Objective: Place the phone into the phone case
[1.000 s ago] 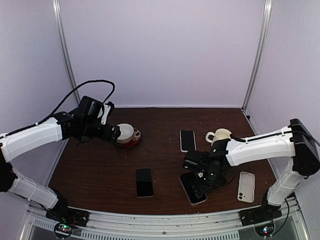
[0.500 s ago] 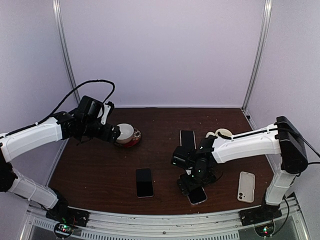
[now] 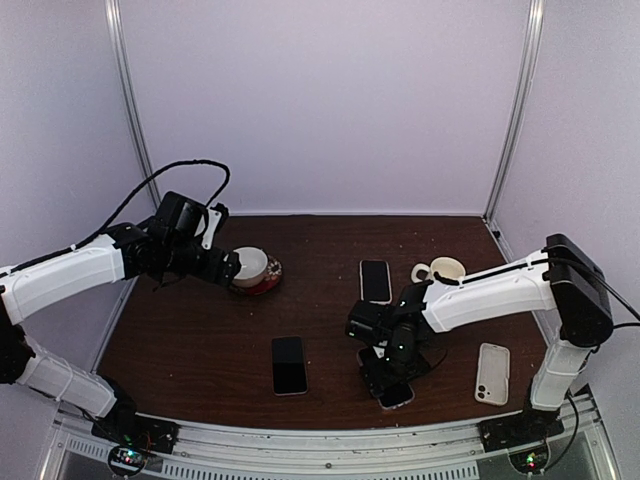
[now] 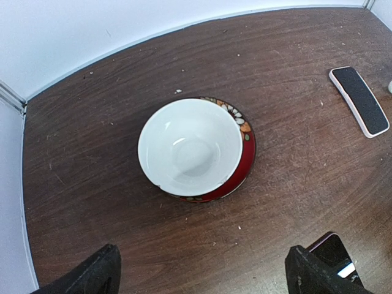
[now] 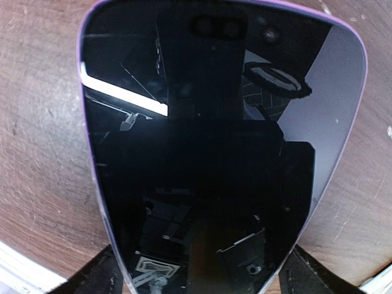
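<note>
A black-screened phone (image 5: 214, 135) with a purple rim lies flat on the dark wooden table (image 3: 200, 340), near the front edge at the right (image 3: 393, 390). My right gripper (image 3: 388, 352) hangs just above it, open. Its fingertips (image 5: 104, 277) stand on either side of the phone's near end, and I cannot tell whether they touch the rim. The white phone case (image 3: 493, 373) lies inner side up to the right of it, apart from the phone. My left gripper (image 3: 226, 266) hovers open and empty by a white bowl (image 4: 190, 147) at the back left.
The bowl sits on a red patterned saucer (image 4: 246, 147). A second black phone (image 3: 289, 365) lies front centre. A pink-rimmed phone (image 3: 375, 281) lies mid-table, beside a cream mug (image 3: 441, 270). White walls with metal posts enclose the table.
My right gripper has moved slightly left over the purple-rimmed phone, and the phone has stayed in place. The left arm has not moved.
</note>
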Motion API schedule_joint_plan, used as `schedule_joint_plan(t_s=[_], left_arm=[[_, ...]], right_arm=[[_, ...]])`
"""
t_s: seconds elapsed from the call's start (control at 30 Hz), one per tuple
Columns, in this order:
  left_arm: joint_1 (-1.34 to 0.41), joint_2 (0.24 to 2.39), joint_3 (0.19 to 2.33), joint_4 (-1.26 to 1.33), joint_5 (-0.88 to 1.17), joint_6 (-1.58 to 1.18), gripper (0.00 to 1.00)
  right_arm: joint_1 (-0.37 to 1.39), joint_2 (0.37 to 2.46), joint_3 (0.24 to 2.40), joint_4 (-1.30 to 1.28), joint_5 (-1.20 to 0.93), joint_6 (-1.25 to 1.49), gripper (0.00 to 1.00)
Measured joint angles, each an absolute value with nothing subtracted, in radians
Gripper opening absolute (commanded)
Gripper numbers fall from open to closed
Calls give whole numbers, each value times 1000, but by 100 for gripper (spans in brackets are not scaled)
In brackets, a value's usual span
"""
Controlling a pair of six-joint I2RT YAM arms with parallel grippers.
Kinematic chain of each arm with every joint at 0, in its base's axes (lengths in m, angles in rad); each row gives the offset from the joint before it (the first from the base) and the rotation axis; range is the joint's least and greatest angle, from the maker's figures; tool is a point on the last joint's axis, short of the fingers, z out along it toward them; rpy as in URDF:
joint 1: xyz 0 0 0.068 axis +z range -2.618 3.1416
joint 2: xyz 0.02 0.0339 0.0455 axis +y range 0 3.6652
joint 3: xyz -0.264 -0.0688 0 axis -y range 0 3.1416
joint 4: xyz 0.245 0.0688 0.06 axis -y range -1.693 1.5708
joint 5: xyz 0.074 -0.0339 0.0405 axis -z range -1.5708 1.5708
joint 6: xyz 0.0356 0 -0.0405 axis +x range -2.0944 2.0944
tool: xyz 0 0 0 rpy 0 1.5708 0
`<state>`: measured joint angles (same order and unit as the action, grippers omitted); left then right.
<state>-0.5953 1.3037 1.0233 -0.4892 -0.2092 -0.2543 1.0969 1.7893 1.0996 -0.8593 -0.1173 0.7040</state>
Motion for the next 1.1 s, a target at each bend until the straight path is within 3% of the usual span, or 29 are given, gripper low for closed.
schedule_joint_plan(t_s=[0.17,0.47,0.57,0.67,0.77,0.87,1.0,1.1], left_arm=[[-595,1304,1023,-489,-209,-254,98],[-595,1304,1023,-489,-199,-252,95],[-595,1304,1024,-484,-139,-242,86],[-596,1302,1023,-450,-12,-233,82],[-624,1290,1018,-370,141,-234,85],[-705,1266,1012,-281,258,-238,97],[-833,1224,976,-89,352,-286,97],[-862,1217,949,23,354,-342,90]], right_arm=[[1094,1790,1103,-864,-117,702,58],[1098,1769,1106,-867,-72,659,40],[1108,1699,1105,-844,-12,637,38],[1118,1588,1102,-764,67,604,35],[1127,1499,1101,-657,148,554,35],[1139,1452,1101,-543,231,492,34],[1163,1439,1101,-394,321,389,34],[1194,1440,1101,-307,363,318,34]])
